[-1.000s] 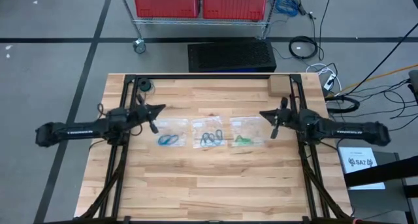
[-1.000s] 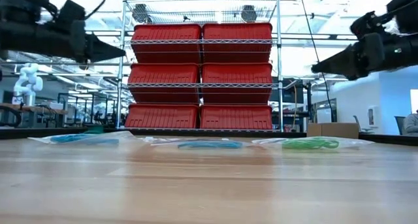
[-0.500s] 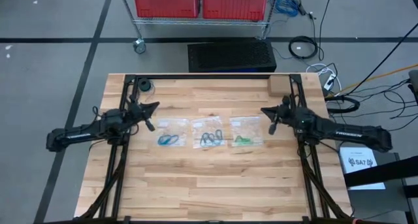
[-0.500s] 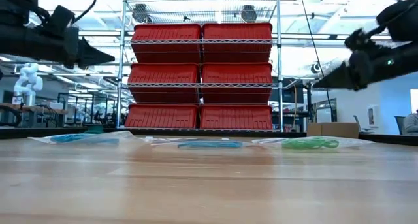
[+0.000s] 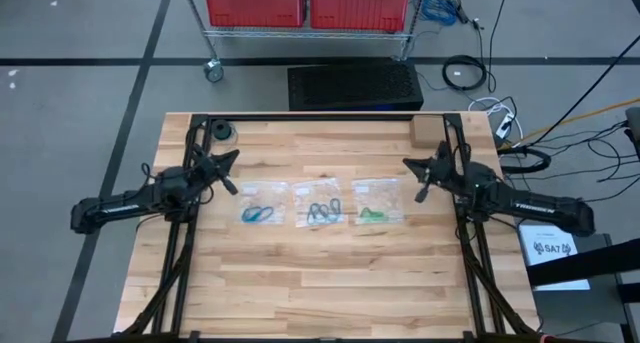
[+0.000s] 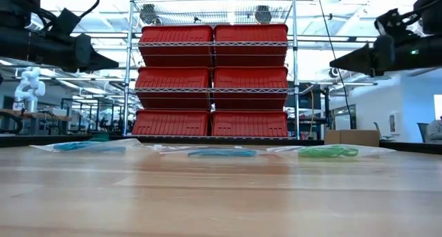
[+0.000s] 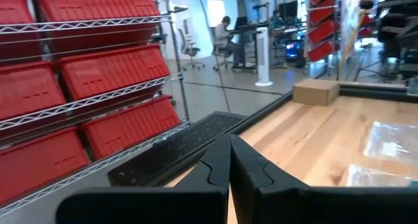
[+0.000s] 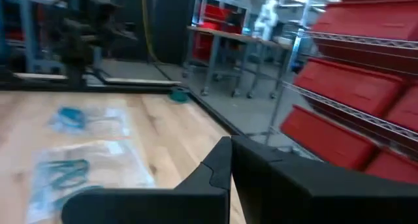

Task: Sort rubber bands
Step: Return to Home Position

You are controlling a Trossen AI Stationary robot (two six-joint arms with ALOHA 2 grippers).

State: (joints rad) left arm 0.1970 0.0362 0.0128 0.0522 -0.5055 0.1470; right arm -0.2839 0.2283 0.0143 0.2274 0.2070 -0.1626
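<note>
Left gripper point(image 5: 233, 157) and right gripper point(image 5: 408, 166) flank the rubber bands point(image 5: 322, 211).

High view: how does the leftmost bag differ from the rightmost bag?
The leftmost bag holds blue rubber bands; the rightmost bag holds green rubber bands. The leftmost bag lies nearer the left gripper, the rightmost bag nearer the right gripper. Both are clear, lie flat on the table, and no gripper touches them; both grippers are shut, raised.

Rubber bands point(image 5: 320, 212) in a row — between left hand point(image 5: 229, 161) and right hand point(image 5: 412, 168)
</note>
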